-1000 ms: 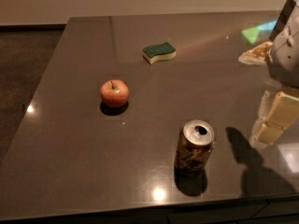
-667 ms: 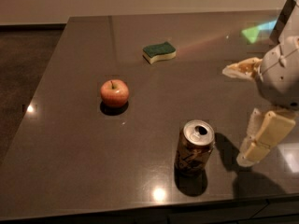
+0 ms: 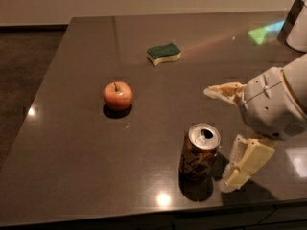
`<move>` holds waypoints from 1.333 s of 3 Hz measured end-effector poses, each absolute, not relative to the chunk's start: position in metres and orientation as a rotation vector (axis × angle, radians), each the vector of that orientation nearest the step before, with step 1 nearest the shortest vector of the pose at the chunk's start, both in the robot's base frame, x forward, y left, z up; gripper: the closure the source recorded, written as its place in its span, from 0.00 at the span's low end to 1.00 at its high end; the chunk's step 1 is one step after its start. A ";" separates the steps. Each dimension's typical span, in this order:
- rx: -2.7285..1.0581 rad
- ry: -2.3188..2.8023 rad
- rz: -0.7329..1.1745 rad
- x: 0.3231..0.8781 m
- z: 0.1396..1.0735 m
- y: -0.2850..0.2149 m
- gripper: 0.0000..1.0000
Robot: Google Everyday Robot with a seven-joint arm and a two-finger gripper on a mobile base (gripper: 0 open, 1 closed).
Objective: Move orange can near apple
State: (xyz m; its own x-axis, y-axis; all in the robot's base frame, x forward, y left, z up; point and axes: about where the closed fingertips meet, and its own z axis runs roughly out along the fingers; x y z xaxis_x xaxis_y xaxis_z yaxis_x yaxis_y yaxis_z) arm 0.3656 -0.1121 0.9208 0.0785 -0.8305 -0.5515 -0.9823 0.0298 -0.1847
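The orange can (image 3: 199, 151) stands upright near the table's front edge, silver top with its opening showing. The apple (image 3: 117, 95) sits to its left and farther back, well apart from the can. My gripper (image 3: 221, 137) comes in from the right, open. One finger (image 3: 225, 90) reaches out above and behind the can. The other finger (image 3: 244, 163) is just right of the can, close to its side. The can is at the mouth of the open fingers, not gripped.
A yellow sponge with a green top (image 3: 163, 53) lies at the back of the dark table (image 3: 72, 152). The table's left edge drops to a dark floor. A pale object (image 3: 297, 25) stands at the far right corner.
My gripper has moved left and forward toward the orange can, so its lower finger is now beside the can. The can, apple and sponge have not moved.
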 end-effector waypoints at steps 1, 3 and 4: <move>-1.852 1.764 0.413 0.362 0.911 -0.102 0.00; -1.876 1.764 0.429 0.363 0.903 -0.091 0.39; -1.869 1.776 0.425 0.367 0.907 -0.091 0.64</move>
